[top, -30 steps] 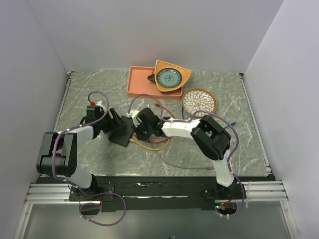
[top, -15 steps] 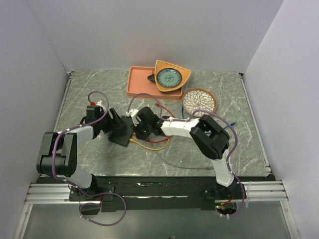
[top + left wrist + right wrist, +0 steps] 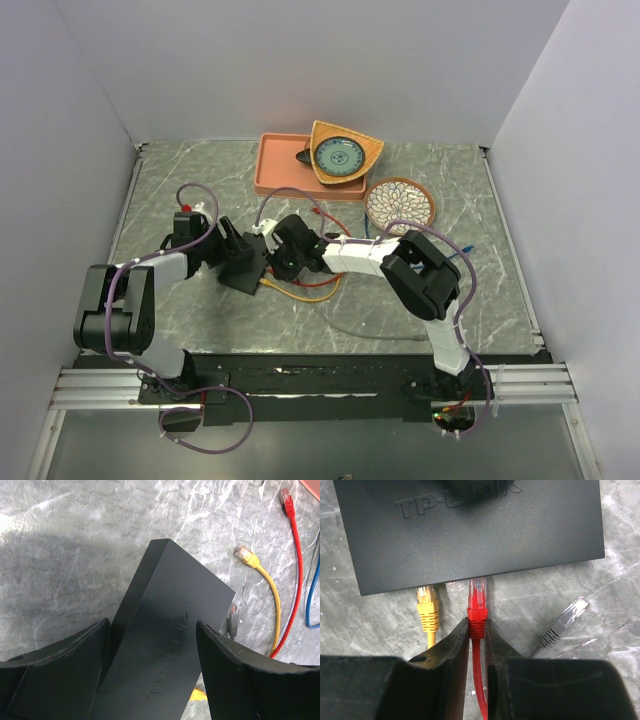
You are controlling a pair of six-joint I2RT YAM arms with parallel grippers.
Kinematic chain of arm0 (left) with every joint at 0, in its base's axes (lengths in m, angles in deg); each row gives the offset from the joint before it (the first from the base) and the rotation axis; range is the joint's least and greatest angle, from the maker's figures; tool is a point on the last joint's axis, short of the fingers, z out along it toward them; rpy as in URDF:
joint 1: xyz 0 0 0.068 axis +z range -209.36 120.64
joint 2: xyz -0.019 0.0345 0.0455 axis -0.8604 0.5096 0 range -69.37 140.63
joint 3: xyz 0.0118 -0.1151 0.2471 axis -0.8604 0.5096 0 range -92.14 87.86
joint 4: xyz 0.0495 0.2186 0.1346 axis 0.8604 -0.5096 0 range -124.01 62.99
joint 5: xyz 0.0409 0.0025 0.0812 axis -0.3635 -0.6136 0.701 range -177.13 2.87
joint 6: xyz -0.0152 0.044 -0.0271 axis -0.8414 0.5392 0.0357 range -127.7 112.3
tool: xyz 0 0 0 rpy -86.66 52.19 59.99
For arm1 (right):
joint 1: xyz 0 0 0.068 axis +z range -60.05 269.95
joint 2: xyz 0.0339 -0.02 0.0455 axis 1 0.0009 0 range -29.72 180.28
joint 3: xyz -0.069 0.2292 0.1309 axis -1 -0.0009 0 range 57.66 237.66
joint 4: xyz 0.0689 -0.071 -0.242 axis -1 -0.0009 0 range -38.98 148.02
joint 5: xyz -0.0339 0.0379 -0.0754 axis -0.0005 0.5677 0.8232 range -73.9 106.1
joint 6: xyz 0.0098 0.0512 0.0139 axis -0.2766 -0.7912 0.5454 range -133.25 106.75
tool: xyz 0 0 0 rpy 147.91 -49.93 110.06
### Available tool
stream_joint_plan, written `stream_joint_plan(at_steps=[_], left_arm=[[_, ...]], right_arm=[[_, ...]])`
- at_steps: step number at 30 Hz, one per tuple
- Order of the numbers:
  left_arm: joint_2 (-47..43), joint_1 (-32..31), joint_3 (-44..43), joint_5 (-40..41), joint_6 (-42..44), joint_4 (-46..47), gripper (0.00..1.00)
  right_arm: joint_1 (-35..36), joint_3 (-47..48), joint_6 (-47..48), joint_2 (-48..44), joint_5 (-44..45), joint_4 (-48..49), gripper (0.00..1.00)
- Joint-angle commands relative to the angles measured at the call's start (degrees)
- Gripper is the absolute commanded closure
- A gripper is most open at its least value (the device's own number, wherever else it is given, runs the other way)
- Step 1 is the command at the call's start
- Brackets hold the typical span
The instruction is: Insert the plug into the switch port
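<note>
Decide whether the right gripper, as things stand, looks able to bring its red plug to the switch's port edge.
Probably yes: the red plug in the right gripper points straight at the switch edge, with nothing between them.

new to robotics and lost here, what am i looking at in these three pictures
Two robot arms are bolted at the near edge of a grey table. One picture looks down from above; the other two come from cameras on each wrist. The left arm's jaws clamp a black network switch, steadying it. The right arm's jaws pinch a red plug, its tip at the switch's ports, beside a yellow plug. A grey plug, a pink tray and a patterned plate lie nearby.
</note>
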Motion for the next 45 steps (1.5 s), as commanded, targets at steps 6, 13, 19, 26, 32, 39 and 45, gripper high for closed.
stream_joint_plan(at_steps=[6,13,19,26,32,39,45], left_arm=[[1.0,0.0,0.1,-0.6,0.0,-1.6,0.24],[1.0,0.0,0.4,-0.1,-0.3,-1.5,0.24],[1.1,0.0,0.5,0.1,-0.7,-1.2,0.23],[0.8,0.0,1.2,1.0,-1.1,-1.1,0.23],[0.2,0.0,1.4,1.6,-1.5,-1.4,0.25],[0.4,0.0,1.8,1.4,-1.6,-0.9,0.26],[0.4,0.0,1.9,1.3,-1.5,-1.0,0.26]], right_arm=[[1.8,0.2,0.9,-1.4,-0.6,1.2,1.00],[2.7,0.4,1.8,-1.7,-1.4,0.7,1.00],[3.3,-1.3,2.4,-3.2,-0.1,0.9,1.00],[3.3,-2.9,2.3,-4.8,1.5,1.0,1.00],[3.3,-3.6,1.5,-5.8,6.7,-1.6,1.00],[3.6,-6.8,1.8,-8.1,3.6,1.6,1.00],[4.5,-4.9,1.2,-6.0,3.5,2.3,1.00]])
